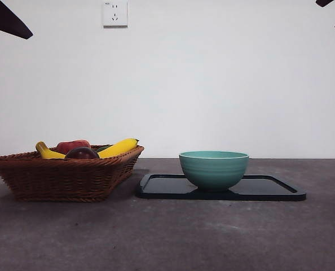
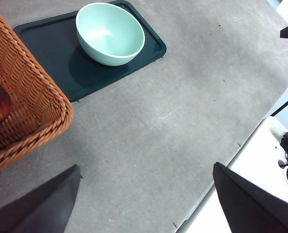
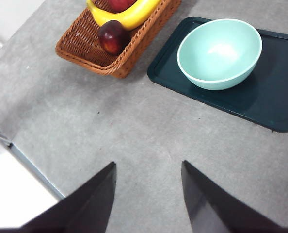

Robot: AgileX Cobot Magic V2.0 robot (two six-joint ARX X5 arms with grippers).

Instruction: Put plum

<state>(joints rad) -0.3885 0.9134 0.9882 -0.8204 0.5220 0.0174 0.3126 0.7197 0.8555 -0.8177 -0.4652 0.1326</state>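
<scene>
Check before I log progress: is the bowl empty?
Empty: the bowl shows a bare teal inside; the plum lies in the basket.

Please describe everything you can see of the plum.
The plum is small, round, dark maroon and glossy, with a lighter reddish patch. It lies in the woven basket, in a corner of it, beside a yellow banana. From the front only its top shows above the basket rim. No gripper touches it.
</scene>
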